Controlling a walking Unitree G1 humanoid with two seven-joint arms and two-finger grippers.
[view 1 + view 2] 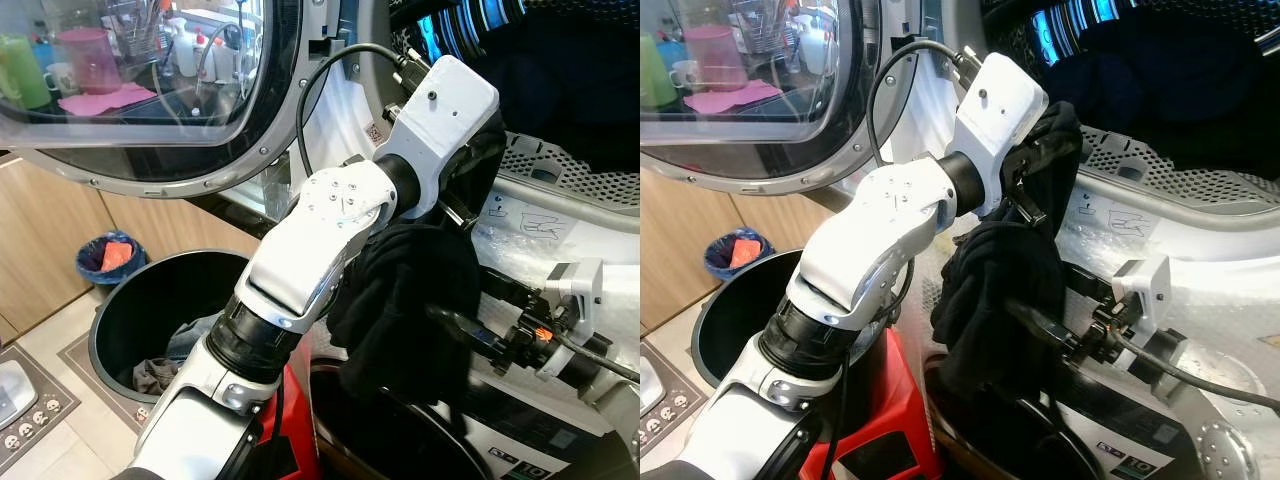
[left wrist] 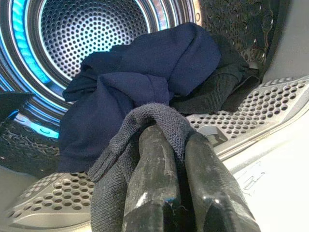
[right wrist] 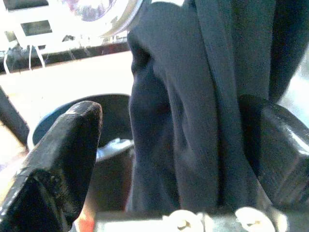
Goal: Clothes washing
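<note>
**Left gripper at the drum mouth with a dark garment**

Pinched tight, our left gripper [image 2: 169, 145] has its two black fingers closed over a fold of dark knitted garment [image 1: 405, 300], held up at the mouth of the washing machine drum [image 2: 82, 43]. Most of that garment hangs below the wrist as a long drape — its long axis runs near vertical, the gripped end up by the opening and the loose end pointing down toward the machine's front.

Our right gripper [image 3: 169, 145] sits lower, fingers spread apart with the hanging cloth lying between them, not clamped.

Inside the drum a navy garment [image 2: 140, 77] already lies bunched on the perforated wall, with a darker piece beside it.

We judge the step to be feeding this piece in. To do it well, we would carry the pinched end deep past the rim before letting go, so the tail follows over the lip instead of sliding back out; the right gripper could lift the hanging part to help.

Beside the machine stands a black laundry basket [image 1: 115, 325] with some clothes left in it, under the open round door [image 1: 150, 90].
</note>
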